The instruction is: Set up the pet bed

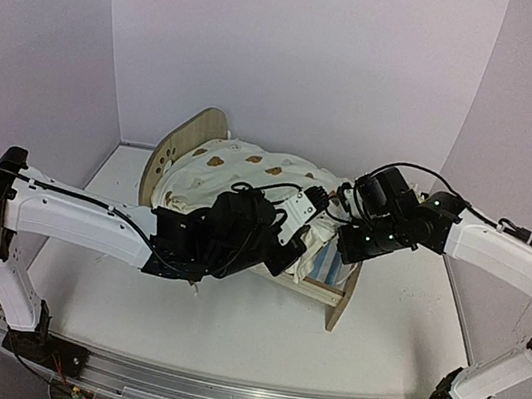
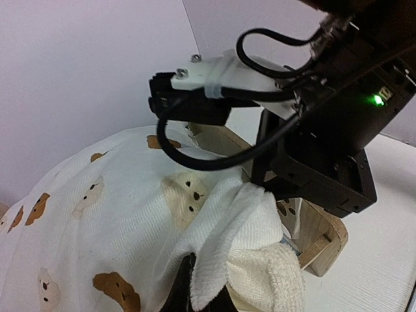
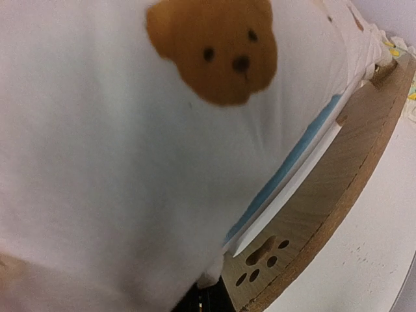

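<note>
White table (image 1: pixel 226 325), pale walls all round, and both arms are reaching in towards the middle. The pet bed (image 1: pixel 340 307) sits mid-table on a slant, one arched end board towards the far left, the other at the near right. Heaped on it is the bear-print cushion (image 1: pixel 240 170), bulging well above the frame, with a strip of blue-and-white striped base (image 1: pixel 328 268) peeking out by the near-right board.

Left gripper (image 2: pixel 195 292) is well up at the cushion's near edge, jaws pressed together with a fold of the cover between them. Right gripper (image 1: pixel 345 242) is at the cushion's corner just beside that board, jaws pressed together too; whether any fabric is caught, I cannot tell. Right wrist view shows a paw-print cutout (image 3: pixel 263 260) in the board.
</note>
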You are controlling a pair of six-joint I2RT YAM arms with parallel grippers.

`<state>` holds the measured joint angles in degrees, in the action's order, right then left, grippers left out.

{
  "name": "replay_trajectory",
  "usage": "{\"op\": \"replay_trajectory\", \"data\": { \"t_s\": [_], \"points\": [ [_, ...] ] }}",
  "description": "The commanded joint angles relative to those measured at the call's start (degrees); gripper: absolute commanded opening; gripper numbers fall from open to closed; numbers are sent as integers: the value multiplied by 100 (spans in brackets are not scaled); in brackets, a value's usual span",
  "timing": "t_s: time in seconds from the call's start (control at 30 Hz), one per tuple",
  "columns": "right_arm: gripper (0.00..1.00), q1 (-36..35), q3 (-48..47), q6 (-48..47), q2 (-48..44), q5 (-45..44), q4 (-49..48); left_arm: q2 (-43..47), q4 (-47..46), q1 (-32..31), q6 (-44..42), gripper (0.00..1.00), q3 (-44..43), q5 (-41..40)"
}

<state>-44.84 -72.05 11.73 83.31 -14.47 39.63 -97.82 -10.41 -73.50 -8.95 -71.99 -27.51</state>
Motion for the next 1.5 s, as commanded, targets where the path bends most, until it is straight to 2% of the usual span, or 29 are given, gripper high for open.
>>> {"op": "replay_trajectory", "data": {
  "t_s": [0.0,0.2,0.57,0.8,0.87,1.0,1.23,1.3,1.47],
  "points": [
    [0,-25,-399,-167,76,113,-49,113,-125,-37,109,0,-185,20],
    [0,-30,-35,-106,123,34,-45,145,-101,-40,116,0,-127,37],
    [1,-25,642,675,-161,258,-44,211,-46,-36,213,0,-3,132],
    [17,-43,857,1020,-376,579,-43,109,267,-97,466,0,-32,372],
    [28,-48,834,1077,-480,725,-24,37,415,-131,562,0,-95,471],
    [41,-46,774,1153,-754,1004,81,-184,790,-248,823,0,-268,544],
    [50,-47,927,1220,-1518,923,371,-508,1198,-386,1424,0,-434,717],
    [51,-45,999,1239,-1740,834,448,-558,1212,-400,1521,5,-469,729],
    [52,-46,1304,1442,-2244,778,493,-602,1338,-422,1703,39,-638,899]
  ]
}}
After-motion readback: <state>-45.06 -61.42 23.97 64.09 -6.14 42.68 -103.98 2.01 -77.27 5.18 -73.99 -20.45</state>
